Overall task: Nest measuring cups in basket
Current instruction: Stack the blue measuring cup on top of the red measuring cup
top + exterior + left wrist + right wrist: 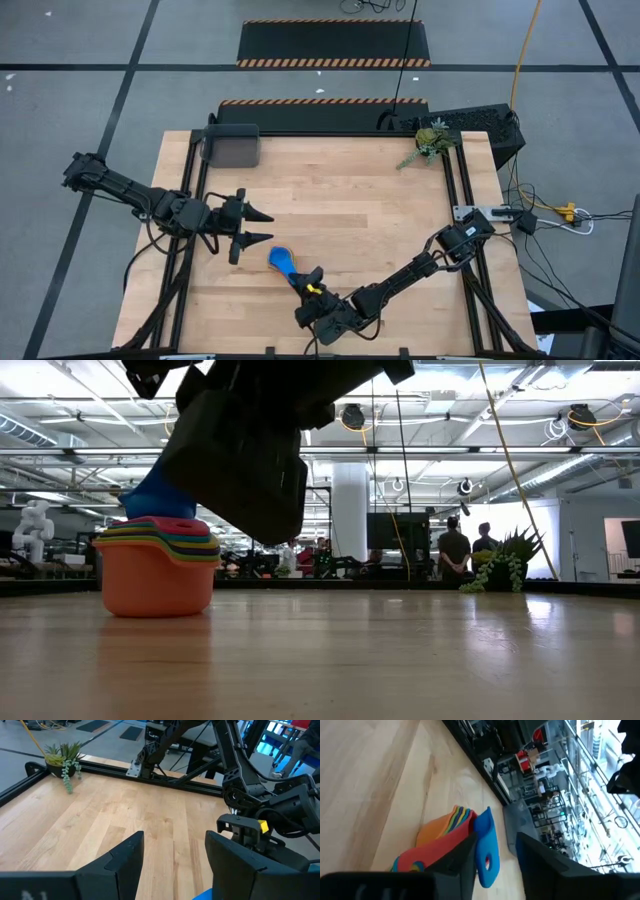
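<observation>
The measuring cups (158, 565) stand nested as one stack on the bare wood near the table's middle, orange at the bottom, a blue one (282, 259) on top; the basket (232, 146) sits well apart at the far left corner, nothing in it that I can see; the right gripper (312, 283) is just beside the stack, its jaws parted around the blue cup's handle (486, 847) without clamping it; the left gripper (260, 226) hangs close by, fingers spread and holding nothing; to my eye the step in hand is seating that top cup and letting go, so the right arm would do best to lift straight off the handle without dragging it, or the stack may tip; then the whole stack wants one firm grip low on the handles for the carry to the basket
</observation>
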Motion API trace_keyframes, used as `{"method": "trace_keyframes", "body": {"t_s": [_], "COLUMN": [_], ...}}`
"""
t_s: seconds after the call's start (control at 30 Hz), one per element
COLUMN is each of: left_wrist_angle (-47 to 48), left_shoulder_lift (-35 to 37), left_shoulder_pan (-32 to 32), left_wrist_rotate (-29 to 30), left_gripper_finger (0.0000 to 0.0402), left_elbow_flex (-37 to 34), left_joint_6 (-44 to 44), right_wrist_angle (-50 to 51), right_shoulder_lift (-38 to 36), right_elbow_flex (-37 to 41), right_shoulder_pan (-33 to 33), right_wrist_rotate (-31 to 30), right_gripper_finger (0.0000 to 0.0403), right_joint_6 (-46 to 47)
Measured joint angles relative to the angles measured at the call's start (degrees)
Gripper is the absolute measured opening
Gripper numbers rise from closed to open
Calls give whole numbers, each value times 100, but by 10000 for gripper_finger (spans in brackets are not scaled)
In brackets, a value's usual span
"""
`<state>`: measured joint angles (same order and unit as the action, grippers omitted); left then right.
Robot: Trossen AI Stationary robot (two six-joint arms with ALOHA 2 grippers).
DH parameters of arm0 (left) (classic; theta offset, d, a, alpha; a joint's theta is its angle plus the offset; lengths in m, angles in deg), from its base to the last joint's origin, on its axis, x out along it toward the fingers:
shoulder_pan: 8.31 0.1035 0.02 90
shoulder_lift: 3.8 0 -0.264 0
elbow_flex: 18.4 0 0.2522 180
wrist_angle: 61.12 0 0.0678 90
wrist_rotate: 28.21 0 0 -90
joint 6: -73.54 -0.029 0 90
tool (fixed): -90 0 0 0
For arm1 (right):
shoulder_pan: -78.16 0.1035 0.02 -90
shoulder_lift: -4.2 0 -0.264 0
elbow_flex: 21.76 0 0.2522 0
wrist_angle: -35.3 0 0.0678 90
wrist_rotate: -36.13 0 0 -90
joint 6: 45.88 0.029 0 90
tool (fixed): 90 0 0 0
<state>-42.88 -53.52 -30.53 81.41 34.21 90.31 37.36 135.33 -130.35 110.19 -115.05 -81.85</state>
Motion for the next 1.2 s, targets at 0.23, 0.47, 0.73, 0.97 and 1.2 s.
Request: {"method": "trace_keyframes", "body": {"t_s": [0.23, 0.47, 0.73, 0.97, 1.2], "left_wrist_angle": [3, 4, 4, 1, -141], "left_shoulder_lift": [0, 0, 0, 0, -145], "left_shoulder_pan": [-2, -45, -129, -133, -440], "left_wrist_rotate": [-2, -2, -2, -2, -2], "left_gripper_finger": [212, 212, 212, 212, 212], "left_elbow_flex": [0, 0, 0, 0, 2], "left_joint_6": [0, 13, 15, 16, 13], "right_wrist_angle": [2, 98, 96, 129, 179], "right_shoulder_lift": [0, 2, 2, 2, -114], "right_elbow_flex": [0, 0, 0, 0, 0], "right_shoulder_pan": [4, 6, 27, 74, 364], "right_wrist_rotate": [303, 305, 605, 596, 398], "right_gripper_finger": [161, 185, 202, 236, 258], "right_joint_6": [500, 896, 1474, 1690, 1244]}}
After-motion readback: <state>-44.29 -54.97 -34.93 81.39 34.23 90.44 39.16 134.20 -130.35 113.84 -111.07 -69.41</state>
